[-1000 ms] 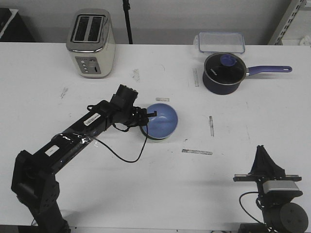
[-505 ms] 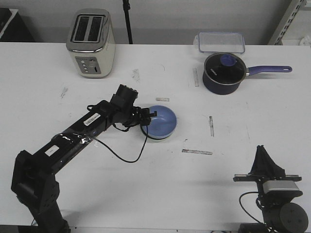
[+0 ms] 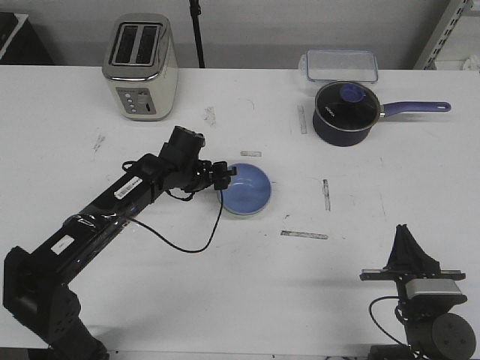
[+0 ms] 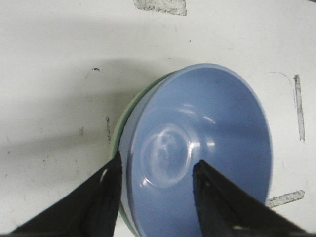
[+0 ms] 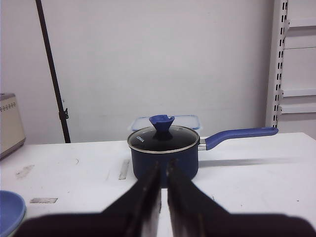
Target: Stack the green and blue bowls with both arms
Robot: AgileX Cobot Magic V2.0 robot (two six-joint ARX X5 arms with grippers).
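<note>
The right gripper rests at the table's near edge, fingers almost together and empty. Mid-table, the left gripper stands parted astride the blue bowl's rim, which sits nested in the green bowl. Beyond stands a saucepan.

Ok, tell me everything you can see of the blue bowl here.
The blue bowl is small, round, smooth and glossy, light periwinkle, upright and empty. It sits nested in the green bowl, of which only a thin mint edge peeks out on one side. The stack rests on the white table near its middle. The left claw is open and straddles the blue rim, one finger inside, one outside.
</note>
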